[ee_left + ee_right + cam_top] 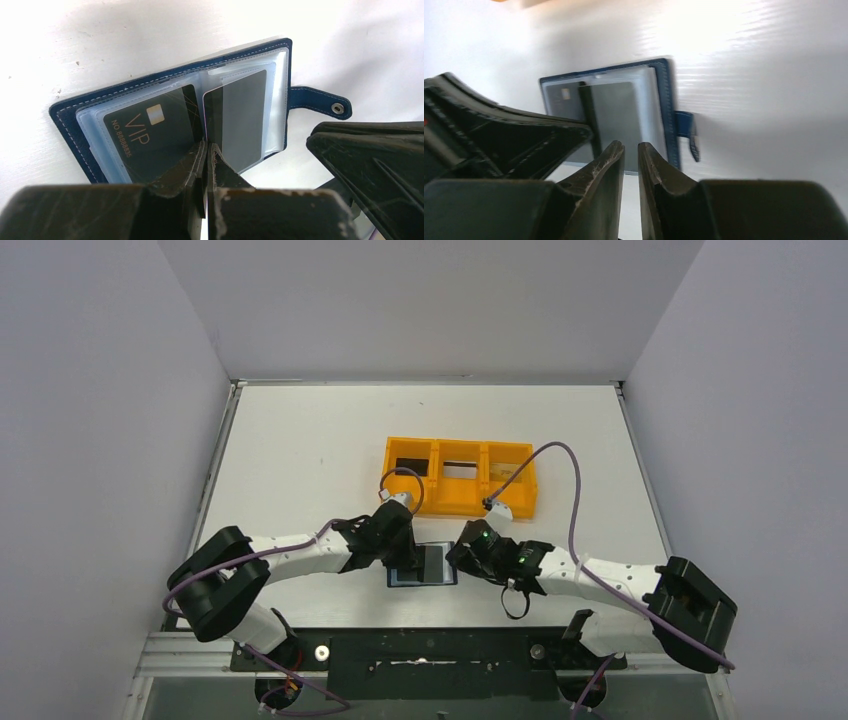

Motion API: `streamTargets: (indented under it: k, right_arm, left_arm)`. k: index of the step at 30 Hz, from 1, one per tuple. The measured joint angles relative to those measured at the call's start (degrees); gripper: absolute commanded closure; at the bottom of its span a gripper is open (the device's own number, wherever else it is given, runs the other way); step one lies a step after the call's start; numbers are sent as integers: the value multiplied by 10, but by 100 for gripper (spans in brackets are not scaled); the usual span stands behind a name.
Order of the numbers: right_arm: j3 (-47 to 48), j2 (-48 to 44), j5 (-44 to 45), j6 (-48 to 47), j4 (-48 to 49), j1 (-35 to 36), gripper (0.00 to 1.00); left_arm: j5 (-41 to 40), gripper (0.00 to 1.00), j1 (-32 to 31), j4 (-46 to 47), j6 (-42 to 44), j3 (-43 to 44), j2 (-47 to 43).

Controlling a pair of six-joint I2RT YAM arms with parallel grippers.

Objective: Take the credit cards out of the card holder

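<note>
The card holder (440,580) lies open near the table's front edge, navy outside with clear sleeves inside (77,137). A black credit card marked VIP (150,130) sits in the holder's left sleeve. A dark grey card (240,120) sits in the right sleeve, its lower corner past the sleeve edge. My left gripper (207,147) is shut, its tips down at the centre fold (405,558). My right gripper (631,145) hovers just off the holder's right half (669,110), jaws a narrow gap apart with the holder's lower edge and white table showing between them (466,552).
An orange three-compartment tray (500,502) stands just behind the holder, with a dark flat thing in its left compartment and a whitish one in its middle. The holder's closure tab (320,102) sticks out to the right. Grey walls enclose the table on three sides.
</note>
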Motion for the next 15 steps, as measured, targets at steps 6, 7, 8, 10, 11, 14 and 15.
streamTargets:
  k: [6, 7, 8, 10, 11, 14, 15]
  right_arm:
    - [29, 31, -21, -29, 26, 0, 86]
    - [35, 45, -25, -31, 29, 0, 86]
    - [38, 56, -28, -32, 30, 0, 86]
    - [41, 80, -30, -33, 32, 0, 87]
    - [41, 90, -31, -33, 31, 0, 87]
    - [41, 114, -34, -32, 28, 0, 88]
    - [41, 119, -34, -28, 28, 0, 88]
  left_arm:
    - [0, 100, 0, -2, 0, 0, -1]
    - [0, 100, 0, -3, 0, 0, -1]
    - [0, 100, 0, -3, 0, 0, -2]
    - [0, 100, 0, -6, 0, 0, -3]
    - [0, 100, 0, -8, 0, 0, -4]
    - [0, 100, 0, -14, 0, 0, -7]
    - [0, 100, 0, -15, 0, 0, -8]
